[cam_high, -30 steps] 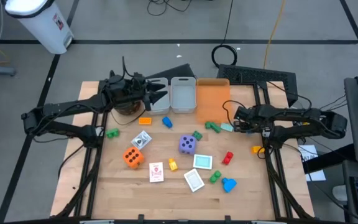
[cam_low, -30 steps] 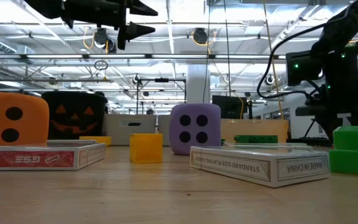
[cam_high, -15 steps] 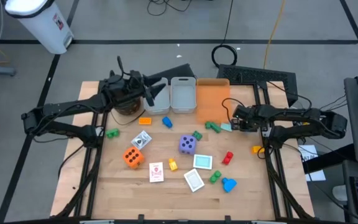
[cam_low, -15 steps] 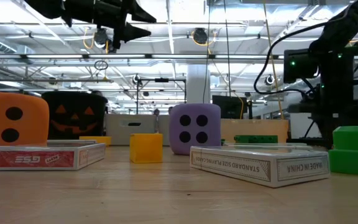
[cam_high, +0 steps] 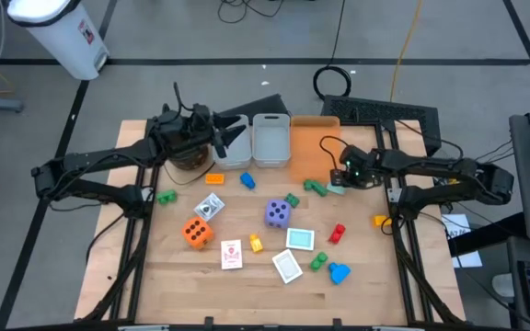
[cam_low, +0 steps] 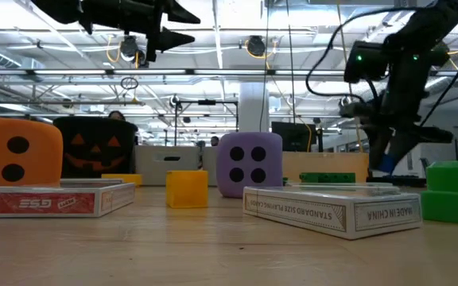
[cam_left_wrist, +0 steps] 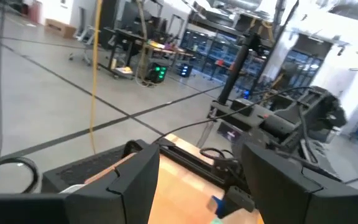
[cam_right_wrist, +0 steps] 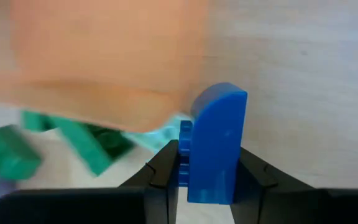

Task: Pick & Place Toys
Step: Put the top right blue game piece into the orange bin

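Blue block [cam_right_wrist: 213, 146] clamped between right gripper [cam_right_wrist: 205, 180] fingers, raised beside orange bin [cam_high: 313, 142] front edge. Green block [cam_right_wrist: 82, 144] and teal card [cam_right_wrist: 160, 137] partly hidden beneath. Left gripper [cam_high: 237, 136] held with fingers apart above grey bin [cam_high: 270, 142], near black pot [cam_low: 94, 151].

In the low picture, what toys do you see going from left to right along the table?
Orange die → red card box → yellow block → purple die → white card box → green block.

Robotics lab: ceiling trusses [cam_low: 237, 73], taped floor [cam_high: 201, 55]
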You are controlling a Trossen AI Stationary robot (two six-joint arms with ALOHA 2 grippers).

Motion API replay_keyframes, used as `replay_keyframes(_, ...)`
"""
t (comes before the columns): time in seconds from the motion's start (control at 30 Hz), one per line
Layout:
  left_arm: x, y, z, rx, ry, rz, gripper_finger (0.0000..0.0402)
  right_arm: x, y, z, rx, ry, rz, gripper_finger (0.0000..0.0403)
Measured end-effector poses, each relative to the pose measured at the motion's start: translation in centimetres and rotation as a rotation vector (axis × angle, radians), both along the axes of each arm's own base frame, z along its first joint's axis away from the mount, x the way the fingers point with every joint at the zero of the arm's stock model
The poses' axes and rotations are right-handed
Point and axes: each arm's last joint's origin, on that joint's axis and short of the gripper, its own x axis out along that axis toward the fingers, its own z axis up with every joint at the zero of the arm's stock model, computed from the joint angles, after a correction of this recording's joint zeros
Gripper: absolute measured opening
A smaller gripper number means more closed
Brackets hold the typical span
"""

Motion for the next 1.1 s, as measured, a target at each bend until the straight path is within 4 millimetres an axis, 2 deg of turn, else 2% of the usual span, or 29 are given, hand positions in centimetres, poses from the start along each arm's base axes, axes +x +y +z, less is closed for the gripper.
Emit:
replay_keyframes(0.23,0.5,-1.1,0.1,0.003,-0.006,-0.07,0.0239,1.6,0.0,3.0,-0.046,-0.132,0.119,0.0082)
replay_keyframes(0.43,0.6,-1.6,0.1,-0.003,-0.008,-0.049,0.0239,2.0,0.7,5.2,-0.075,-0.177,0.186,0.0082)
replay_keyframes(0.7,0.8,-1.9,-0.6,-0.084,0.033,-0.056,0.0239,2.5,1.7,7.0,-0.124,-0.299,0.232,0.0082)
replay_keyframes(0.93,2.2,-2.6,-2.0,-0.113,0.09,-0.102,0.0239,4.0,1.2,8.6,-0.285,-0.496,0.309,0.0082)
replay_keyframes(1.1,3.2,-2.9,-3.0,-0.177,0.108,-0.126,0.0239,4.3,0.6,9.4,-0.371,-0.574,0.364,0.0082)
